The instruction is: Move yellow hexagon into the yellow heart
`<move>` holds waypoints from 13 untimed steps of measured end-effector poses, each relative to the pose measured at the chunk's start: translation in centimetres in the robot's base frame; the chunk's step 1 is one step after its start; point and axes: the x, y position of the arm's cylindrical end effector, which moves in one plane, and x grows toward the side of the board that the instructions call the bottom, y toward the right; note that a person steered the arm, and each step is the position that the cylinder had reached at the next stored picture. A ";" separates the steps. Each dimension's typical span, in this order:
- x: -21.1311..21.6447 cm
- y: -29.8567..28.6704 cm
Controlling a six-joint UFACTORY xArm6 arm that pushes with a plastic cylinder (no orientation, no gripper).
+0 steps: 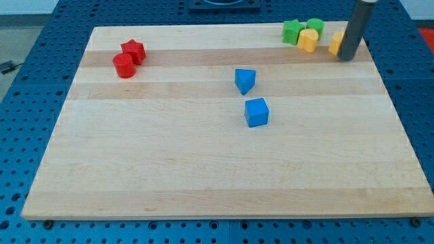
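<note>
A yellow block point(335, 43), which I take to be the hexagon, lies at the view's top right, half hidden behind my rod. My tip point(347, 58) rests on the board right against that block's right side. The yellow heart point(308, 41) lies a short way to the left of the hexagon, apart from it. Two green blocks sit beside the heart: one point(292, 32) to its left and one point(315, 26) just above it.
A red star point(133, 50) and a red cylinder point(124, 66) touch each other at the top left. A blue triangle-like block point(245, 80) and a blue cube point(257, 112) lie near the middle. The wooden board point(203, 169) ends close above the yellow blocks.
</note>
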 end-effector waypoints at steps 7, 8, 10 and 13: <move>-4.6 5.9; -2.6 7.6; -2.5 3.0; -3.4 -1.8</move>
